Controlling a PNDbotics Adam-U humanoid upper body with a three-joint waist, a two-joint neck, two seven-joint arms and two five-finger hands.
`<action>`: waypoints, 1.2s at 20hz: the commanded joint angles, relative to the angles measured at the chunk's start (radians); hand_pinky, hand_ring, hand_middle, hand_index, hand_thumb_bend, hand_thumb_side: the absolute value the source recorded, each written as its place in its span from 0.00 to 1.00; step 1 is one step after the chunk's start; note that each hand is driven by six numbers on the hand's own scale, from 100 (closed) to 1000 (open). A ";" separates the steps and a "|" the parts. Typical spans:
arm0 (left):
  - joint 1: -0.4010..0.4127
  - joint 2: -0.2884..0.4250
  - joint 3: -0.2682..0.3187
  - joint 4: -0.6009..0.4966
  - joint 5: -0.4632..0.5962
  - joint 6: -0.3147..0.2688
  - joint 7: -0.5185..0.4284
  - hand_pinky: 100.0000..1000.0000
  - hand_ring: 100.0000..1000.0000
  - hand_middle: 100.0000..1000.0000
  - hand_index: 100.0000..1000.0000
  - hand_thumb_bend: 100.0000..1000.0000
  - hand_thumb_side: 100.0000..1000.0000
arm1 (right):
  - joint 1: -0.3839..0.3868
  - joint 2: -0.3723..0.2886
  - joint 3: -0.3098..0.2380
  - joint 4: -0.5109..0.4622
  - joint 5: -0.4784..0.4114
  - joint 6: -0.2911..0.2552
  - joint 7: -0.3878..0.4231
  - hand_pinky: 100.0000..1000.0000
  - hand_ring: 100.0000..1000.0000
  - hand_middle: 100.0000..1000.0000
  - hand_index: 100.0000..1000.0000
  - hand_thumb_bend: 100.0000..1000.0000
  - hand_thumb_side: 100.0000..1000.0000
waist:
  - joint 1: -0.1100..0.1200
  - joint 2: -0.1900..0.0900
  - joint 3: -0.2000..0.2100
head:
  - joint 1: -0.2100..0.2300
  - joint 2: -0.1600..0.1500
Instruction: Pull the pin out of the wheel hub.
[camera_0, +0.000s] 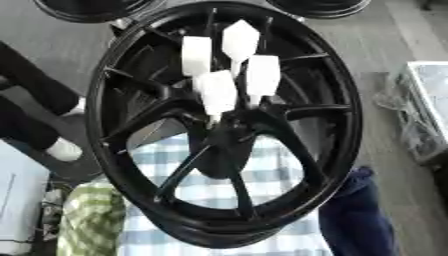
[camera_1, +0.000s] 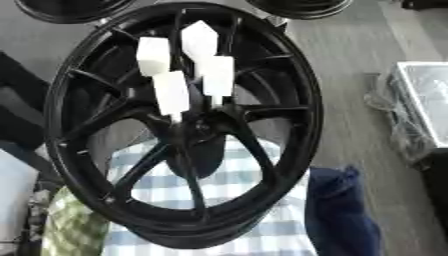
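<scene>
Grey floor (camera_0: 385, 45) fills the background, plank-like. No robot hand in either view, so hand state can't be told. Blue-and-white checked cloth (camera_0: 206, 170) lies under the lower part of the wheel, a green-and-white checked cloth (camera_0: 87, 220) at its lower left, a dark blue cloth (camera_1: 337, 210) at lower right. Parts of two more black rims show at the top edge, one top left (camera_0: 92, 10), one top right (camera_0: 319, 7). A clear plastic-wrapped box or tray (camera_0: 424, 100) sits at the right edge on the floor. Dark shapes with white ends at the left edge (camera_0: 35, 100), a person's legs and feet.

Black wheel (camera_0: 341, 100) takes up most of the frame, tilted, thin spokes running from rim to a dark hub (camera_0: 227, 135) near centre. Four white pins with chunky cube-like heads stick up out of the hub area, clustered close together: upper left one (camera_0: 196, 55), top one (camera_0: 240, 41), right one (camera_0: 262, 75), front one (camera_0: 216, 92). Their narrow stems go down toward the hub; the front one's stem reaches just above the hub centre. All four are seated in the wheel.
</scene>
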 joint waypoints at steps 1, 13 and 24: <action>-0.010 0.028 0.003 -0.022 -0.005 0.000 -0.003 0.78 0.72 0.63 0.67 0.06 0.91 | -0.047 -0.042 0.030 -0.033 0.024 0.014 0.056 0.84 0.72 0.68 0.83 0.26 0.31 | -0.002 -0.025 0.001 | -0.010 0.000; -0.005 0.030 -0.009 -0.019 -0.006 0.005 -0.017 0.78 0.72 0.63 0.67 0.06 0.91 | -0.314 0.071 0.313 0.004 0.193 0.139 0.398 0.82 0.71 0.63 0.80 0.36 0.46 | -0.011 -0.042 -0.002 | -0.022 0.008; -0.001 0.030 -0.010 -0.020 -0.006 0.006 -0.020 0.78 0.72 0.63 0.67 0.06 0.91 | -0.421 0.170 0.424 0.083 0.316 0.122 0.522 0.83 0.75 0.66 0.81 0.49 0.48 | -0.014 -0.047 -0.009 | -0.010 0.008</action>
